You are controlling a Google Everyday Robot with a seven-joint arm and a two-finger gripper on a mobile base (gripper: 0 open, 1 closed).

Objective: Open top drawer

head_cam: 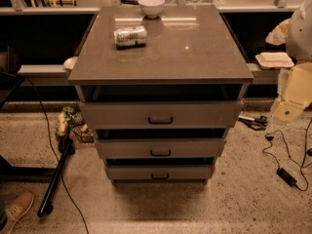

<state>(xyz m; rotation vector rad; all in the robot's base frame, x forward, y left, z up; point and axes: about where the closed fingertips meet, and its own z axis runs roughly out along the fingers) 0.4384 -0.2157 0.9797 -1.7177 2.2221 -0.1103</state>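
The top drawer (161, 115) is the widest of three grey-brown drawer fronts in a cabinet that faces me at the centre of the camera view. Its small dark loop handle (160, 120) sits at its middle. A dark gap shows between the drawer front and the cabinet's flat top (195, 57). The middle drawer (161, 148) and the bottom drawer (160, 172) lie below it, each narrower. My right gripper shows at the right edge of this view.
A crushed can (130, 36) and a white bowl (151, 6) rest on the cabinet top. A white takeaway box (274, 59) sits on a ledge at right. Cables and a power brick (287, 175) lie on the floor at right. A black pole (56, 179) and a shoe (17, 208) lie at left.
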